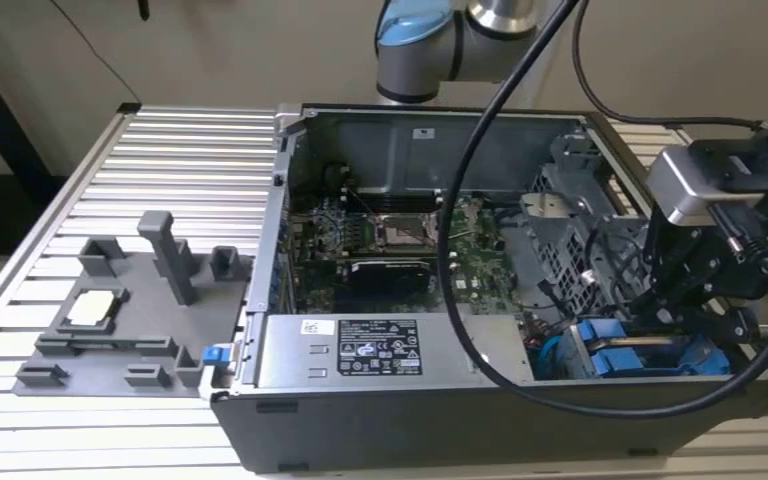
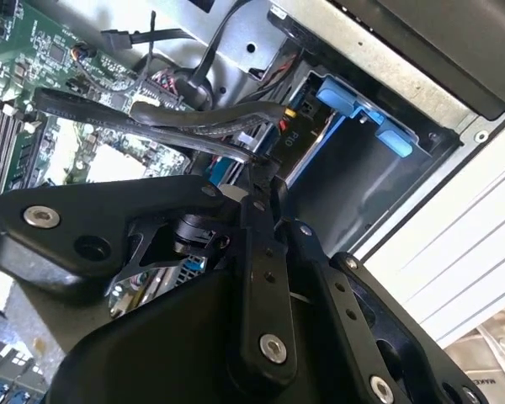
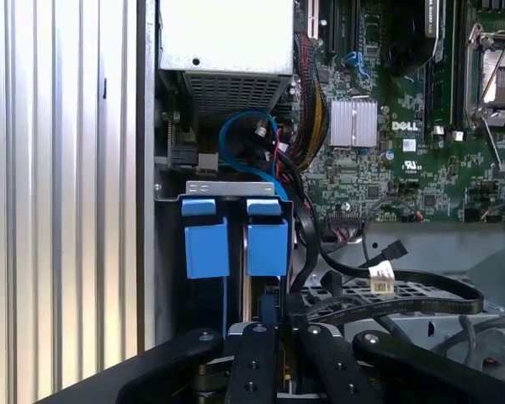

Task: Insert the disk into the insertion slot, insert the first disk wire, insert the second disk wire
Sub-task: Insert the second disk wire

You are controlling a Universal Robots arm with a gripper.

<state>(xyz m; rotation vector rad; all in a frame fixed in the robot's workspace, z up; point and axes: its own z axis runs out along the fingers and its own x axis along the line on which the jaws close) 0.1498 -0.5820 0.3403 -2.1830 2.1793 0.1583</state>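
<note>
A ribbed aluminium table (image 1: 157,160) carries the whole scene, with an open computer case (image 1: 491,420) lying on it and a grey fixture tray (image 1: 117,310) just beside the case on the exterior view's left. Inside the case, there's the green board (image 1: 398,245) with its square silver socket in the middle, and the long grey power-supply box (image 1: 384,350) with a white sticker along the near wall. The arm reaches in from the exterior view's right, and the gripper (image 1: 651,305) hangs low over the drive cage (image 1: 578,235) corner, right above the blue plastic. In the first wrist view the insertion slot (image 3: 236,244) sits straight ahead of the gripper (image 3: 265,324), marked by two blue tabs side by side, and the blue-edged disk (image 3: 268,307) shows as a thin sliver between those tabs and the black linkage. Black cables (image 3: 387,290) loop just beside the bay. In the second wrist view the gripper (image 2: 257,181) points at the blue rails (image 2: 366,118), its black links crowding the tips; it is not spread but pinching something.
</note>
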